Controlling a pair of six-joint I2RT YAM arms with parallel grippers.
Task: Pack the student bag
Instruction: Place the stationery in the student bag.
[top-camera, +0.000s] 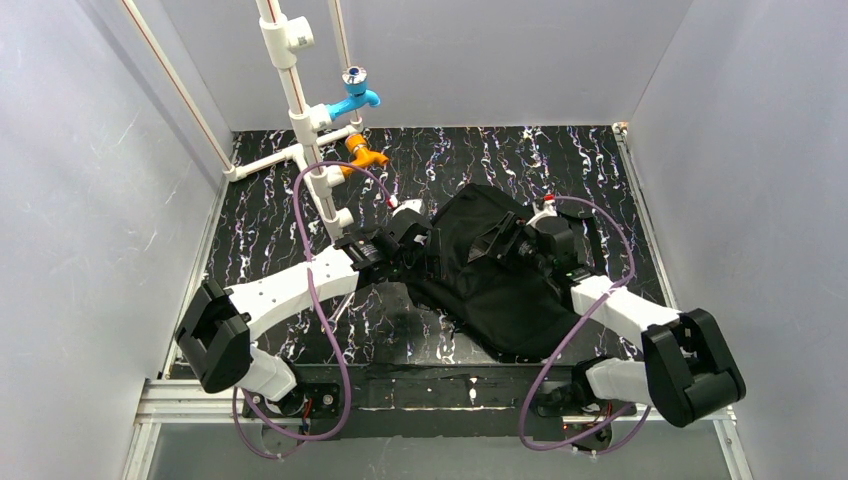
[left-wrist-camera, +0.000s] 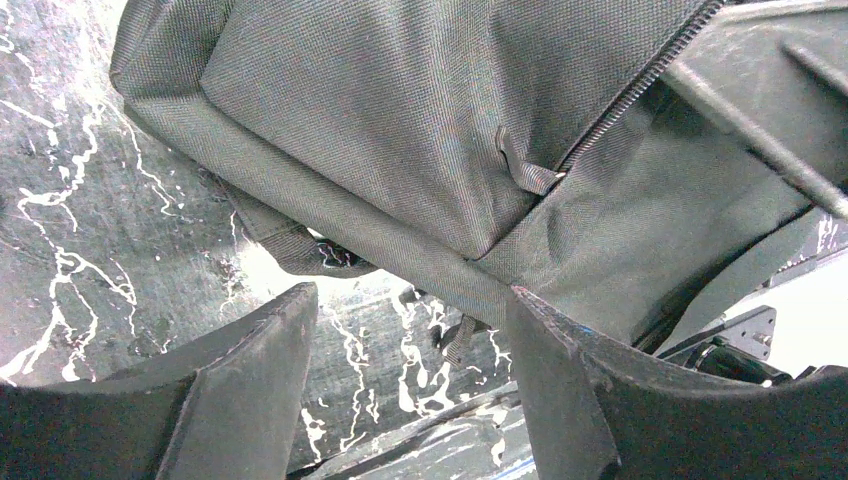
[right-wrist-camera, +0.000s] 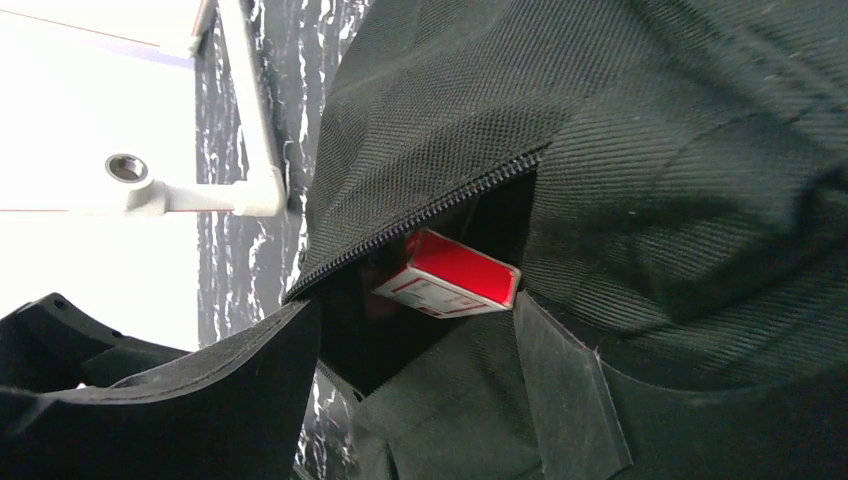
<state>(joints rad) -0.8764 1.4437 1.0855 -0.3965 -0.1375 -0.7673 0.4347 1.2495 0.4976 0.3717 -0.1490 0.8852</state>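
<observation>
Spread wide with nothing between its fingers, the right gripper (right-wrist-camera: 415, 385) hangs at the zipper mouth of the student bag (top-camera: 495, 270), mid-table, where a red box (right-wrist-camera: 450, 275) sits half inside, while the left gripper (left-wrist-camera: 410, 375), also spread, seemingly steadies the bag's other side.

I work inside a robotics test cell, not a home: plain pale grey partition walls (top-camera: 80, 200) box me in on three sides, my bases bolt to a bare aluminium frame rail (top-camera: 200, 400), the black white-veined marble-pattern tabletop (top-camera: 270, 210) carries a white plastic pipe rig (top-camera: 300, 120) with mock blue (top-camera: 352, 95) and orange taps (top-camera: 363, 153).
</observation>
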